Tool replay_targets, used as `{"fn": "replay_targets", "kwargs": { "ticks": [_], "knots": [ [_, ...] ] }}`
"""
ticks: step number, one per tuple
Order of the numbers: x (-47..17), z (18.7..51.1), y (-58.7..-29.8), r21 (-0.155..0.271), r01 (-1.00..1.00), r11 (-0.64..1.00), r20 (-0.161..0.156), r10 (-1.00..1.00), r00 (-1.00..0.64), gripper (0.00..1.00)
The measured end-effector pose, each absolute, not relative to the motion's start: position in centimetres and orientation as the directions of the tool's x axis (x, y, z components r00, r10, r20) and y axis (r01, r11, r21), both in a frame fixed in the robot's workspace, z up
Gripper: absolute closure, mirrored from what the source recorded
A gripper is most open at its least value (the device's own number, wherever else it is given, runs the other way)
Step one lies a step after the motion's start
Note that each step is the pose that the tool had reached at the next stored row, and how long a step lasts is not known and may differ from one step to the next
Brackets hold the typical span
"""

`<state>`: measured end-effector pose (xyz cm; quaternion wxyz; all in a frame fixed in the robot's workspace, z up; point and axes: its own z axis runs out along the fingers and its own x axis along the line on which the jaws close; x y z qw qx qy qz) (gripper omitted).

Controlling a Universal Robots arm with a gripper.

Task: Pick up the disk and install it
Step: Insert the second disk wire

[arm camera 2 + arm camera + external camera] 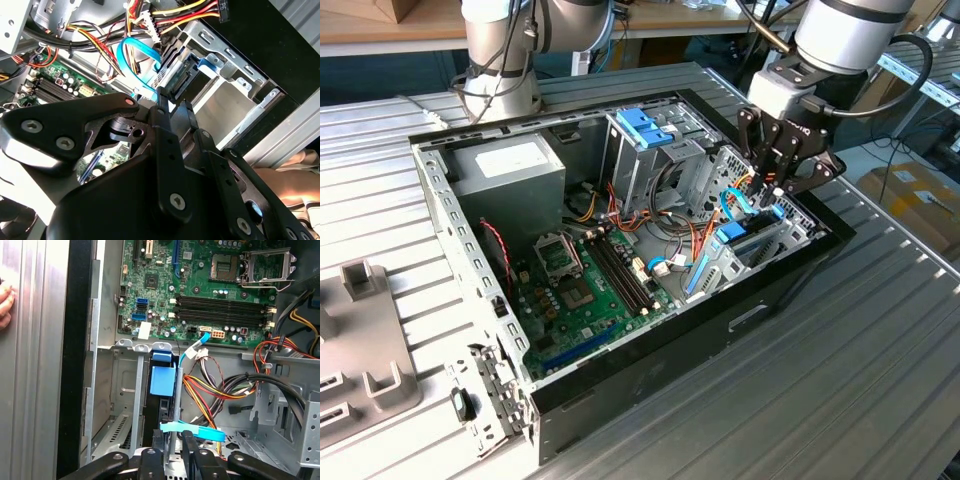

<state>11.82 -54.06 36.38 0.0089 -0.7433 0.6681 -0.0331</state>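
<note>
Ribbed grey metal bench (pixel 860 380) carrying open black computer case (pixel 650 370). Locate flat silver-grey disk with blue side rails (pixel 162 390) edge-up in grey metal drive bay (pixel 135 390), directly beneath black gripper (pixel 782 188); fingers part open. Seat squarely along bay guides, avoiding light-blue flat cable (pixel 200 432).

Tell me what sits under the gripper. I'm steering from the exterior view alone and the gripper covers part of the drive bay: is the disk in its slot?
Observer: In the first wrist view, what looks like the disk stands on edge in the bay slot, blue rail showing, close to the gripper.
Operator: Any cables in the way?
Observer: A light-blue flat cable crosses right by the gripper there.
Operator: Anyone near the case?
Observer: Yes, a person's hand lies on the table just outside the case wall.
</note>
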Motion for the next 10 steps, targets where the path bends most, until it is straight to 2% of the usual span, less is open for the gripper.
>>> {"fn": "replay_targets", "kwargs": {
  "ticks": [10],
  "knots": [
    [11.82, 36.72, -54.05, -0.058, -0.993, -0.107, 0.037, -0.994, 0.105, 0.71]
  ]
}}
